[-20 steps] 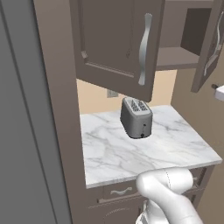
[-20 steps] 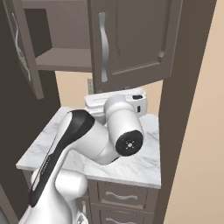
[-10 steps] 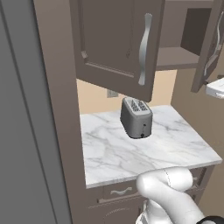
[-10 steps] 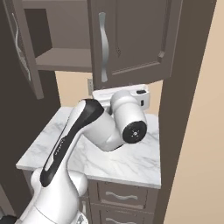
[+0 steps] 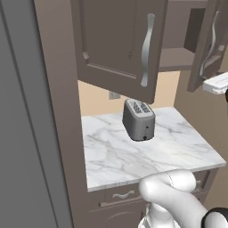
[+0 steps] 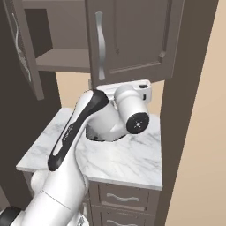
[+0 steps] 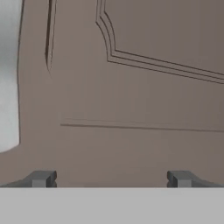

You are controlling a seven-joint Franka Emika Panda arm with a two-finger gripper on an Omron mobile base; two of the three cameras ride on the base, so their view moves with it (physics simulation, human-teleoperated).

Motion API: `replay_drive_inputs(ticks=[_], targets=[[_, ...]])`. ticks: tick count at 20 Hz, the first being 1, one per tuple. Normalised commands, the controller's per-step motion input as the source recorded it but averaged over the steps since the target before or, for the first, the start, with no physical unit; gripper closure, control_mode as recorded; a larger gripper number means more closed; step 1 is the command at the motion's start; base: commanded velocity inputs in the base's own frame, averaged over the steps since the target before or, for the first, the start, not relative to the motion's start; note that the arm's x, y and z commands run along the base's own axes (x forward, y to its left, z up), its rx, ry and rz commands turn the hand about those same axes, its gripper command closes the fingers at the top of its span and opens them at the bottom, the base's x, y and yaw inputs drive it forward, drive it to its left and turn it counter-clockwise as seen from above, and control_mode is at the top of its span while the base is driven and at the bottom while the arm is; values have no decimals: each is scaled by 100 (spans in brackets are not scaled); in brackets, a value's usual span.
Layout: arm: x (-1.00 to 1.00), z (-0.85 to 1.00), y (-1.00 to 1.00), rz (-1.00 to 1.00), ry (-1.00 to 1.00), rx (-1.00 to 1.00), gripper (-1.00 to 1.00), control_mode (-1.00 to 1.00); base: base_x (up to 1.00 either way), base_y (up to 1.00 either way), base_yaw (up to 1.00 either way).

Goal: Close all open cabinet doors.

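Jaws spread wide; gripper (image 7: pixel 109 178) close up vs framed panel of a cabinet door (image 7: pixel 144 87), nothing pinched. Left door (image 5: pixel 116 42) ajar above marble counter (image 5: pixel 178 142); right door (image 5: pixel 209 42) swung open, shelf (image 5: pixel 176 58) showing. Toaster (image 5: pixel 139 119) far-centre on counter. Drawer fronts (image 6: pixel 126 196) below.

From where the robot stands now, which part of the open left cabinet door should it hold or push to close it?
Probably the long curved silver handle on the left cabinet door, near its free edge; push from the front, since the door swings out over the toaster.
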Motion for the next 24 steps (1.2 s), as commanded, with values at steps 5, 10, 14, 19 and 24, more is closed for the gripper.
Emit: replay_drive_inputs(ticks=[5,10,14,19,24], targets=[[38,0,0,0,0,0,-100,-100,0,0,0],[37,-1,2,-3,0,0,-100,-100,0,0,0],[42,-1,4,-4,0,0,-100,-100,0,0,0],[47,-3,6,-5,0,0,-100,-100,0,0,0],[41,-6,7,-5,0,0,-100,-100,0,0,0]])
